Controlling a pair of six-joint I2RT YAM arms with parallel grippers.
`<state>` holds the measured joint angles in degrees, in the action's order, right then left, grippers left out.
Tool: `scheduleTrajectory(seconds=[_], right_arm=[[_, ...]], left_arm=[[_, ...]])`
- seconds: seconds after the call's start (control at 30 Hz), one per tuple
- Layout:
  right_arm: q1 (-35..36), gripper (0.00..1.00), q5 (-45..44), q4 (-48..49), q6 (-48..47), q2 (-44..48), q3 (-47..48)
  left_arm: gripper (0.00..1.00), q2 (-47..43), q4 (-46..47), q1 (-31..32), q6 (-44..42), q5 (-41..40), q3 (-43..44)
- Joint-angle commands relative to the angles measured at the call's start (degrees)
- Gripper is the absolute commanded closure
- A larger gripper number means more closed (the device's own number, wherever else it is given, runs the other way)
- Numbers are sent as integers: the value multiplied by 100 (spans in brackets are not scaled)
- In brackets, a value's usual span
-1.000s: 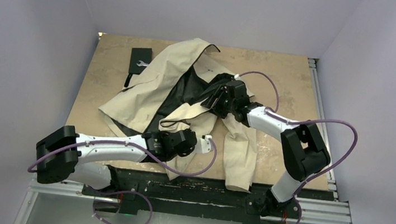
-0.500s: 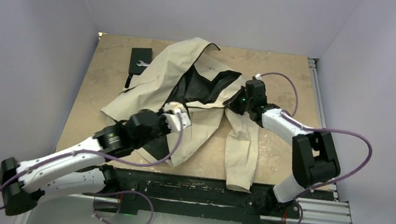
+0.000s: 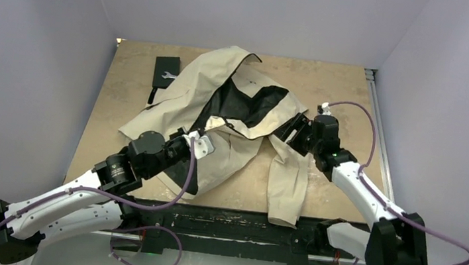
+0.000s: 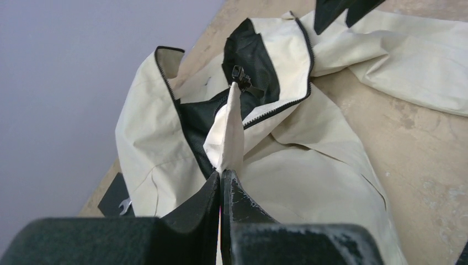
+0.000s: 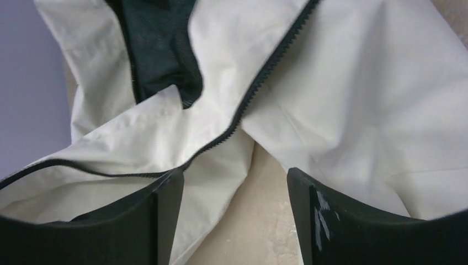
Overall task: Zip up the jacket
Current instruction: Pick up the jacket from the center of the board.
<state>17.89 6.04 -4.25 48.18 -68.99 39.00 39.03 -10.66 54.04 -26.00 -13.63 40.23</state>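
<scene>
Jacket [image 3: 186, 94] is seen spread unzipped across the table [image 3: 350, 92], with a raised fold of its cream fabric clamped between the closed fingers of the left gripper [image 4: 222, 175]. The right gripper [image 5: 234, 175] is held over the cloth, jaws apart, with zipper teeth [image 5: 259, 83] framed just ahead between them.

The left hand [image 4: 221, 178] has risen and pinched the jacket [image 3: 182, 96] at its front edge, while the right hand [image 5: 232, 182] pulled back rightward and opened.

Lab test booth: plain pale walls [image 3: 41, 50] enclose a scuffed tabletop [image 3: 346, 95].
</scene>
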Motion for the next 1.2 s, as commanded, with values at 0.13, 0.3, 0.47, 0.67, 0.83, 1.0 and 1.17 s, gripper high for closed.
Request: scheduleTrajectory(seconds=[0.13, 0.3, 0.47, 0.67, 0.83, 1.0, 1.17], right_arm=[[12, 10, 1471, 1433, -1550, 1636, -207], [34, 6, 2788, 3270, -2024, 1341, -382], [1062, 2, 3407, 4773, -3322, 843, -935], [1461, 3, 2867, 4377, -3799, 774, -996], [2003, 2, 1906, 4503, -4393, 1201, -1182], [2433, 10, 1350, 4997, -5225, 589, -1032], [2502, 51, 786, 5544, -5204, 130, -805]], left_arm=[[100, 94, 371, -14, 62, 1678, 696], [100, 73, 152, -14, 159, 1801, 960], [100, 26, 89, -16, 340, 1512, 1356], [100, -18, 160, -16, 441, 1159, 1364], [100, 3, 254, -17, 542, 1288, 1373], [100, 50, 268, -23, 648, 1336, 1525], [100, 40, 87, -64, 719, 1447, 1666]])
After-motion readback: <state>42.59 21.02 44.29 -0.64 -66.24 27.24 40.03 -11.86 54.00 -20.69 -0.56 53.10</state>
